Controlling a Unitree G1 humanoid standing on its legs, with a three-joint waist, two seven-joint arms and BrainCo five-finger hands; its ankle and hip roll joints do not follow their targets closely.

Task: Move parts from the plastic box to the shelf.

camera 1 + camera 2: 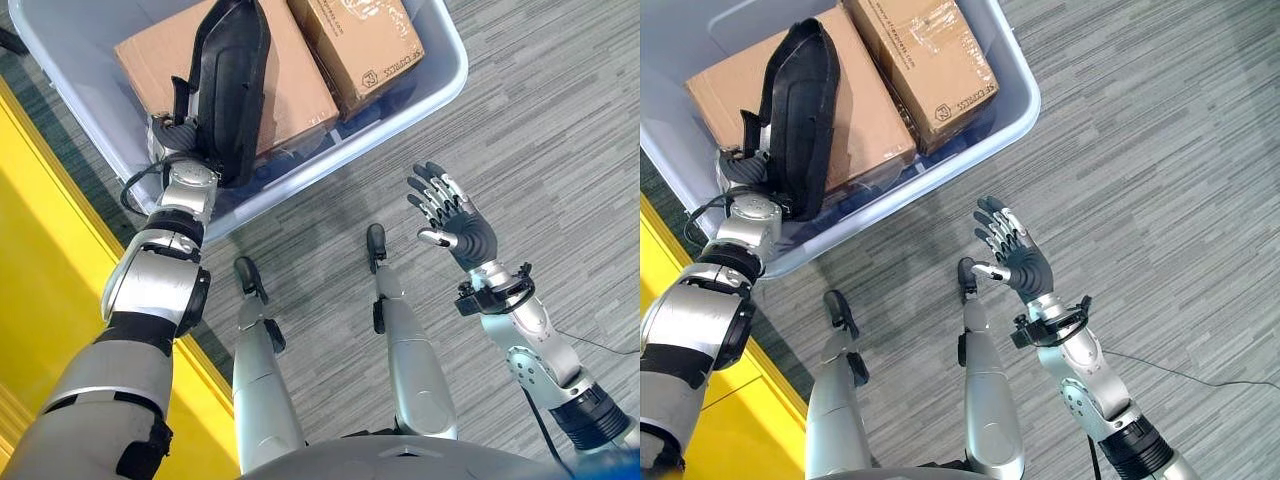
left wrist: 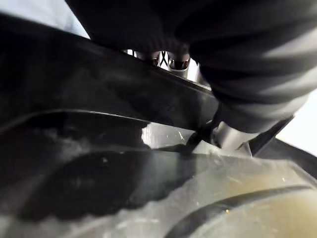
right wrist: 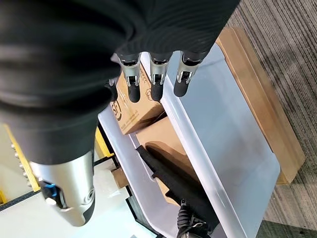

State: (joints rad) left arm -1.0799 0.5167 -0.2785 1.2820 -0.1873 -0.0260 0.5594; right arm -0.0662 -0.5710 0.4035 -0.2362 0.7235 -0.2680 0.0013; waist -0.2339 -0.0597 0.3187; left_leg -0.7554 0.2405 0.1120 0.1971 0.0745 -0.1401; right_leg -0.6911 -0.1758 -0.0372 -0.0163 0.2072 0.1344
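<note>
Two brown cardboard boxes (image 1: 240, 75) lie side by side inside the pale grey translucent plastic box (image 1: 440, 75), which sits on grey striped carpet (image 1: 560, 150). A long black curved plastic part (image 1: 232, 85) stands nearly upright over the larger carton, its lower end at the left hand (image 1: 178, 135) at the tub's near wall (those fingers are closing around the part). Well clear of the tub, the right hand (image 1: 455, 220) hangs above the carpet, palm inward, fingers spread and holding nothing. Beside the left arm runs a yellow surface (image 1: 40, 250).
</note>
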